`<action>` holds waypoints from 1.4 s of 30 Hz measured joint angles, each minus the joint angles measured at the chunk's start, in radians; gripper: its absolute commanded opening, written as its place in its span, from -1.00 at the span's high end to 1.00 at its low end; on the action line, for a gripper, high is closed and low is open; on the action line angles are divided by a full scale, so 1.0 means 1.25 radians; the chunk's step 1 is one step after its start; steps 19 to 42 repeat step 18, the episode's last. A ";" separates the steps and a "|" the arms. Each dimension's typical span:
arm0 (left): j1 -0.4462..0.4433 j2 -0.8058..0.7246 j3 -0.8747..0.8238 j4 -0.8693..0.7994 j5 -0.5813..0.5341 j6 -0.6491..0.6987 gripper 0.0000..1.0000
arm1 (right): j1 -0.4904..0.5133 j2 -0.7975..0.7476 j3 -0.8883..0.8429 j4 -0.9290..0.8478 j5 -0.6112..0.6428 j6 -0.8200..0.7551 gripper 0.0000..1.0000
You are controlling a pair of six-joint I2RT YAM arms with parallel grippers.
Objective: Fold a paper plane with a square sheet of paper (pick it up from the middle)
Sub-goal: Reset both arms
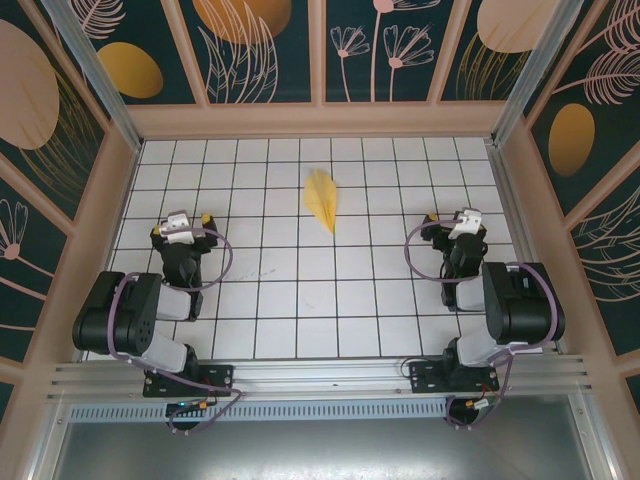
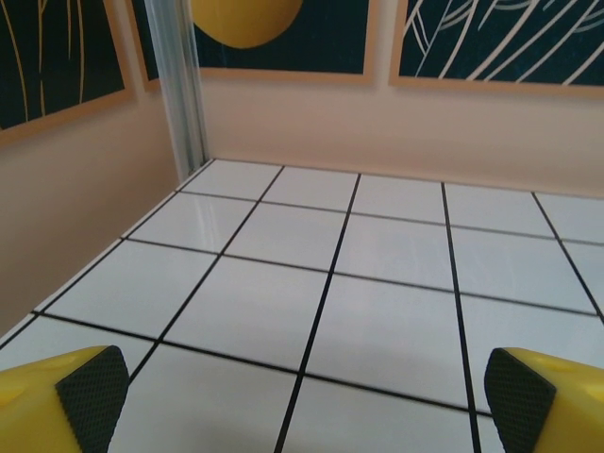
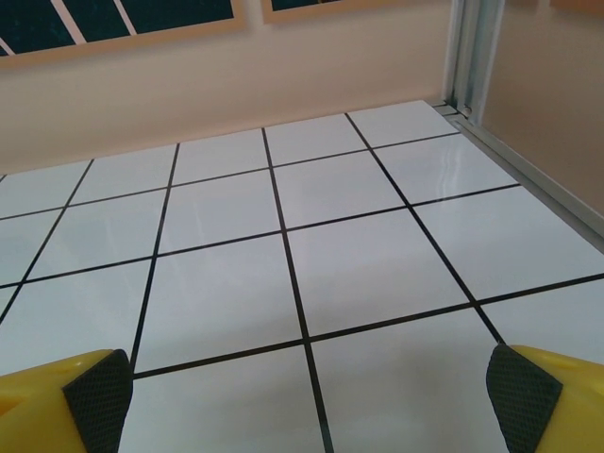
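Left gripper (image 2: pixel 304 392) and right gripper (image 3: pixel 310 392), yellow black-padded claws, both spread wide, empty; narrow pointed yellow paper plane (image 1: pixel 321 198) lies ahead between them, well apart, looks finished, so avoid nudging it.

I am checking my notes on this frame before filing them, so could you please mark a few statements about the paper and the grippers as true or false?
1. The folded yellow paper lies on the table as a narrow pointed shape rather than a flat square. True.
2. The left gripper is shut on the paper. False: it is open with nothing between its fingers, and the paper lies apart from it.
3. The right gripper is open above bare tiles. True.
4. The paper lies at the near edge, between the arm bases. False: it lies toward the far side, roughly midway between the two arms.
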 measured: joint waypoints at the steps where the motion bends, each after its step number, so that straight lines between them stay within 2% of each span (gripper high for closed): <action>1: 0.002 0.000 0.004 0.000 0.000 -0.002 -0.98 | 0.000 0.000 0.000 0.002 -0.002 0.000 -0.98; 42: 0.005 0.000 0.009 -0.007 0.003 -0.008 -0.98 | -0.001 0.000 0.000 0.012 -0.014 0.000 -0.98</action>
